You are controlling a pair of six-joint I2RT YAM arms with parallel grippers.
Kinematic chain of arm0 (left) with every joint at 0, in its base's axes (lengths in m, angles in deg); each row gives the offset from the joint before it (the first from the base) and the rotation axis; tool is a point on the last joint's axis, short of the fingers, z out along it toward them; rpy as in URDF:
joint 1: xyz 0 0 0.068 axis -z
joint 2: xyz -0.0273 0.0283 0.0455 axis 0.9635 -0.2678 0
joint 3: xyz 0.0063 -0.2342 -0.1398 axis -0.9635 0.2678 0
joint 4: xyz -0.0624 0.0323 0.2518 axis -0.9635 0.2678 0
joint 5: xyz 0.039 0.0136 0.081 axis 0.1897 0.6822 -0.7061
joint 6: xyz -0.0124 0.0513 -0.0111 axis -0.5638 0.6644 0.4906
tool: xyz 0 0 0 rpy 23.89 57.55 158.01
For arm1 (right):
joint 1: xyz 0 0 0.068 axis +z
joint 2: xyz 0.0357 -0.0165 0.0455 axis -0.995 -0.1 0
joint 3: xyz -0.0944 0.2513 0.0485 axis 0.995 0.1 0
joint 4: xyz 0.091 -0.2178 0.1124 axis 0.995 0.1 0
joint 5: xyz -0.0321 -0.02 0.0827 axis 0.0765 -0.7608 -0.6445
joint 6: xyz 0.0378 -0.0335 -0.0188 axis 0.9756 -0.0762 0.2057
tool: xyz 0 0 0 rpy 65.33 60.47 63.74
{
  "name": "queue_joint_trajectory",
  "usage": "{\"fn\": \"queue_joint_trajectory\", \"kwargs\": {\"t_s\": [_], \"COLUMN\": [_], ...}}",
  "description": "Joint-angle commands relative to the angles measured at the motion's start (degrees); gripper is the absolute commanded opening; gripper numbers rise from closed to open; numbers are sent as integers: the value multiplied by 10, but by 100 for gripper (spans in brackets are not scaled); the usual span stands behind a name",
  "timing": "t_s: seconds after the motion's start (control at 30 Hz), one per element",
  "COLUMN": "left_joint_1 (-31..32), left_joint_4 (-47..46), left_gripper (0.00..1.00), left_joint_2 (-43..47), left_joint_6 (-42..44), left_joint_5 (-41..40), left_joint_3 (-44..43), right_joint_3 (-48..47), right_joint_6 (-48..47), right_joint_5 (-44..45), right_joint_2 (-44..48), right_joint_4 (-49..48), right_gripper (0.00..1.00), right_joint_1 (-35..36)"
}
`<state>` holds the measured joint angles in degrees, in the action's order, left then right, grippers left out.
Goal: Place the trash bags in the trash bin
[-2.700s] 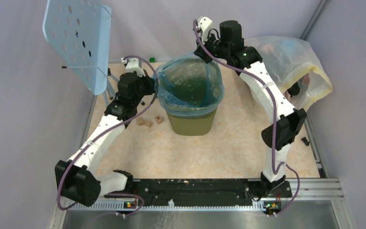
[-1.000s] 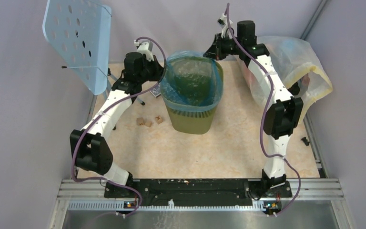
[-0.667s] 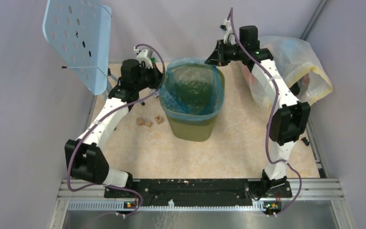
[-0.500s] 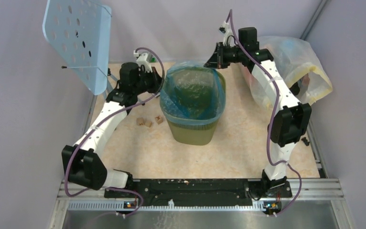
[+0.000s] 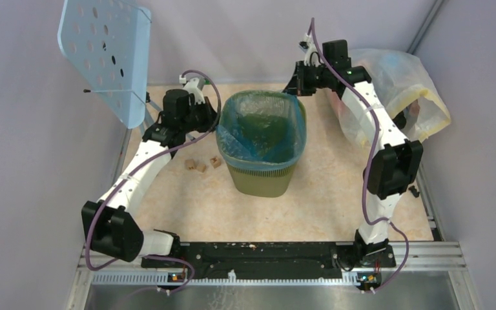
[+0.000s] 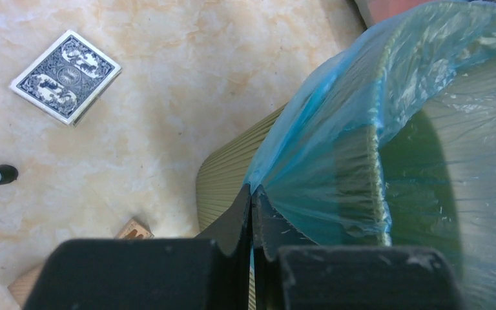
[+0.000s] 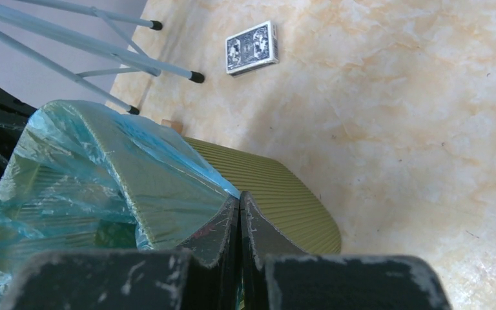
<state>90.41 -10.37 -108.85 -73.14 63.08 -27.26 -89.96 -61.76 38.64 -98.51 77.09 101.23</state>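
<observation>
White arm links (image 5: pixel 143 161), black joints (image 5: pixel 391 169), purple cables (image 5: pixel 88 248), black jaws (scuffed pale)

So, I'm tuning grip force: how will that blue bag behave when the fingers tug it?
Probably floppy: the blue bag wrinkles and drapes over the bin rim. Likely light and tear-prone, since the green wall shows through it.
</observation>
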Motion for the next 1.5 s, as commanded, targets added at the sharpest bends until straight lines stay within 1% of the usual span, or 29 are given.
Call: {"fn": "queue_joint_trajectory", "kwargs": {"t_s": [0.0,0.07,0.13,0.27,0.33,0.37,0.4,0.47,0.57,0.67,0.8,0.87,0.97,1.17,1.23,1.3,1.37,1.47], "left_joint_1": [-1,-1,-1,-1,-1,-1,-1,-1,-1,-1,-2,-1,-1,-1,-2,-1,-1,-1], "left_joint_4": [0,-1,-9,-16,-15,-16,-16,-17,-17,-18,-21,-22,-23,-22,-21,-21,-21,-21], "left_gripper": [2,2,2,2,2,3,3,3,4,5,5,5,5,5,5,5,5,5], "left_joint_2": [0,-3,-4,-4,-1,0,2,3,3,1,-2,-5,-6,-5,-3,-1,1,2], "left_joint_6": [-3,-7,-10,-10,-8,-7,-6,-5,-3,-2,-1,-1,-2,-1,0,0,0,0], "left_joint_5": [19,32,49,50,41,38,37,33,34,36,39,41,44,43,43,42,42,41], "left_joint_3": [14,20,27,29,26,25,25,22,17,14,13,13,14,16,17,18,19,20], "right_joint_3": [9,7,-16,-125,-160,-170,-174,-169,-147,-103,-48,-32,-12,11,13,13,10,7], "right_joint_6": [-14,-17,-22,-39,-41,-42,-40,-39,-38,-35,-35,-42,-51,-46,-42,-41,-42,-42], "right_joint_5": [9,19,42,97,120,132,142,156,162,154,137,135,135,178,189,196,203,226], "right_joint_2": [40,44,44,28,27,29,34,49,83,122,159,170,179,187,186,183,182,185], "right_joint_4": [16,18,34,101,120,123,125,125,129,132,145,150,159,162,164,168,175,181], "right_gripper": [1,3,5,9,18,26,31,34,35,35,40,39,36,34,31,29,29,34], "right_joint_1": [0,0,0,-1,0,0,0,0,0,0,4,12,31,71,76,78,78,78]}}
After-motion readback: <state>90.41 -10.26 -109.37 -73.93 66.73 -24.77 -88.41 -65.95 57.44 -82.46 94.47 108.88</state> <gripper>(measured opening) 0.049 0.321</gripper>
